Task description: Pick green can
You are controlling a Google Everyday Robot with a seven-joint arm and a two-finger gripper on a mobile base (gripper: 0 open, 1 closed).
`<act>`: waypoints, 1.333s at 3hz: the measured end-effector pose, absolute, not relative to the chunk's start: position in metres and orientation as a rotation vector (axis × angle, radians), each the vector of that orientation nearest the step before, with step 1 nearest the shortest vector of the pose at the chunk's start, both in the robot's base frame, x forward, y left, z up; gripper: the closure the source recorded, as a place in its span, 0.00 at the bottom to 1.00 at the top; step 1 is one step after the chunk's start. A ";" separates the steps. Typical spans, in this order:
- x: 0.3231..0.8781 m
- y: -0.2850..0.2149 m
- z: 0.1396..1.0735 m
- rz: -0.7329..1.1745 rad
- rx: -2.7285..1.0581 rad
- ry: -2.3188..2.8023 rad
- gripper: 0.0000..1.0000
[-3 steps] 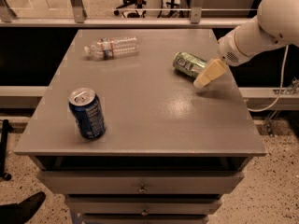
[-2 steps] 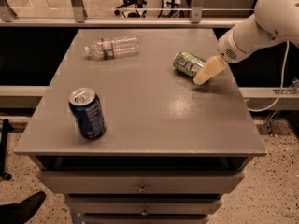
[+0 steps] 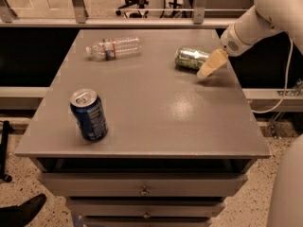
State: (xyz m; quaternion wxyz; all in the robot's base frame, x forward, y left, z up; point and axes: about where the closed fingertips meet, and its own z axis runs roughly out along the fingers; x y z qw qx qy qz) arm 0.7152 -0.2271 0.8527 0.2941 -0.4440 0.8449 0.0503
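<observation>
Green-and-silver aluminium drink can lies sideways at grey desk's 1 o'clock, probably light, thin-walled, slick, apt to roll, so grip mid-body gently; tan-tipped gripper sits at its 4 o'clock, open or closed cannot tell.

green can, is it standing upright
No, the green can lies on its side on the table, with the gripper close beside it.

Grey table with a pale sheen. Far right: green can, green and silvery-white patterned, just beside the cream gripper on a white arm. Near left: blue can, silver top. Far left: clear bottle, red-banded label. Floor: speckled.
</observation>
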 end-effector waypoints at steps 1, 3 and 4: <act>0.717 -0.226 0.849 0.198 -1.196 2.289 0.12; 0.705 -0.234 0.848 0.266 -1.199 2.340 0.58; 0.701 -0.236 0.853 0.261 -1.199 2.338 0.82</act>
